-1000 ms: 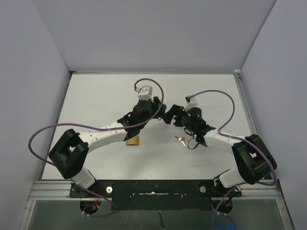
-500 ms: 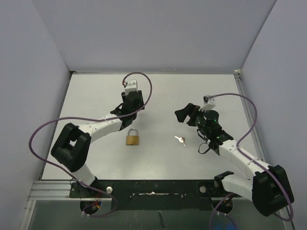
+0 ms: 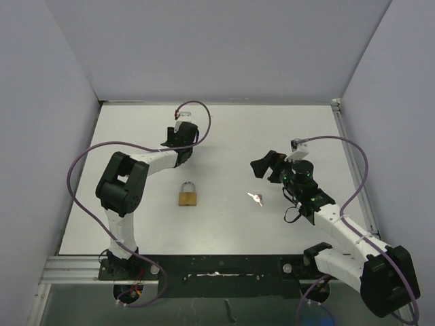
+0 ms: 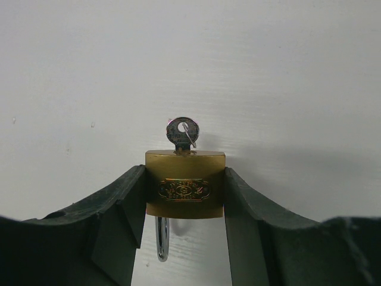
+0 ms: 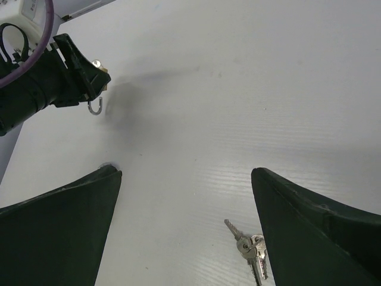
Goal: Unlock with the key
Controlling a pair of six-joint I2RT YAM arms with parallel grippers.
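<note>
Nearest us in the top view, the loose keys (image 3: 255, 198) lay flat on the table (image 3: 285, 122), at about seven o'clock from the right claw (image 5: 186, 173) and near it. The table padlock (image 3: 189, 195) lay at nine o'clock from those keys, well apart, its shackle toward twelve; no finger touched either.

The right claw hung spread wide and held nothing; in its own view bare table showed between its jaws.

Farthest off, the left claw (image 4: 184, 177) was closed on the held padlock (image 4: 186, 192), one finger pressed to each flank of the brass body. A key (image 4: 182, 131) sat in the keyhole, its long axis running six to twelve in the left wrist view, with its bow at twelve and clear of both fingers. The shackle (image 4: 161, 239) hung at six; only one leg showed plainly there. From the right wrist it read as a hook, so we judged it might already be sprung, though we could not tell.

What the next move turned on, as we judged it: the held padlock lay between nine and ten o'clock from the right claw in the top view, well apart. The right arm was the only free one, so it would have to cross that gap and meet the bow end-on.
</note>
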